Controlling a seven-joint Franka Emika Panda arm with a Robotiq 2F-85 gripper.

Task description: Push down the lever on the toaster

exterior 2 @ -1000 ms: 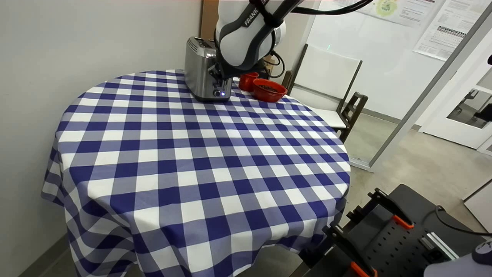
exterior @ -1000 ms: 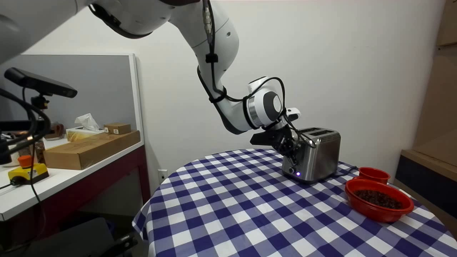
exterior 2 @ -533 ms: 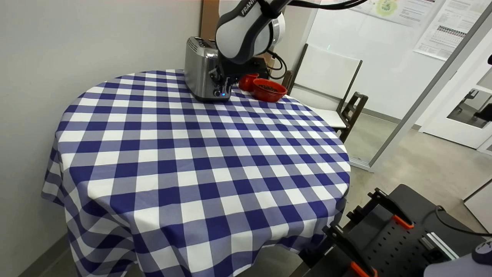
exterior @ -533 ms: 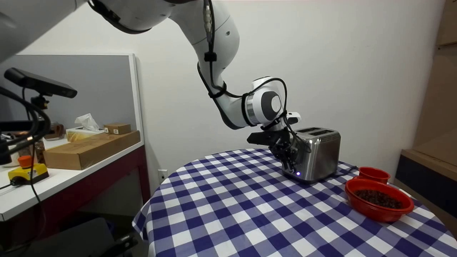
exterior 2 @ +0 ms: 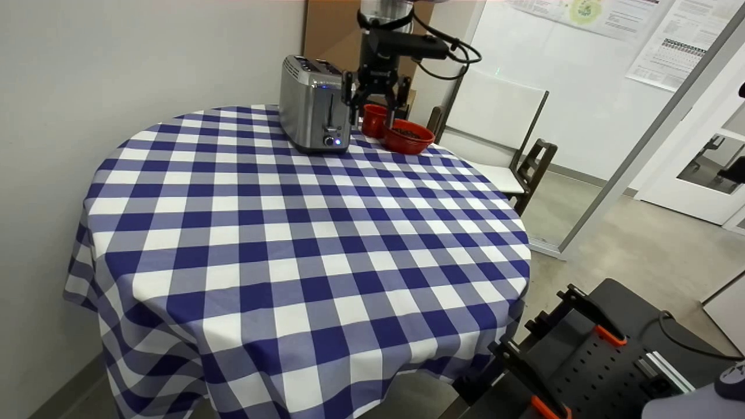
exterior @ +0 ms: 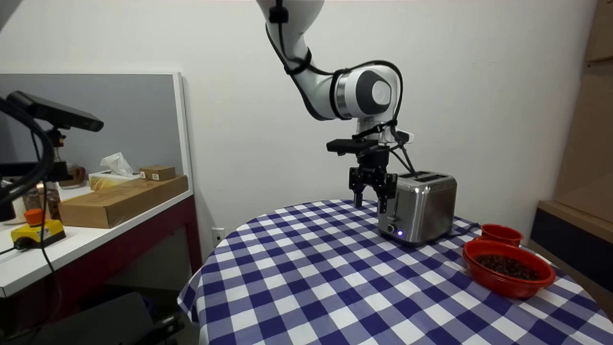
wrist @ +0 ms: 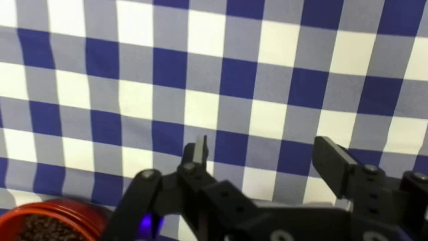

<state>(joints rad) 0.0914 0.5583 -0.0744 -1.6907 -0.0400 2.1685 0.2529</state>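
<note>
- Legible text, brands and numbers: none can be read.
- Poster (exterior 2: 608, 17) bearing a round yellow-green figure (exterior 2: 585, 10), high and well off to the picture's right of the gripper (exterior 2: 372, 121) in an exterior view: print too small to read.
- Second poster (exterior 2: 689, 36), further right of the gripper: fine print and rows of dark shapes (exterior 2: 683, 48); unreadable.
- Toaster (exterior 2: 308, 102), just beside the gripper: small pale marks (exterior 2: 339, 129) on its front; unreadable.
- Small carton (exterior: 162, 171), well to the picture's left of the gripper in an exterior view: pale labels (exterior: 155, 177); unreadable.
</note>
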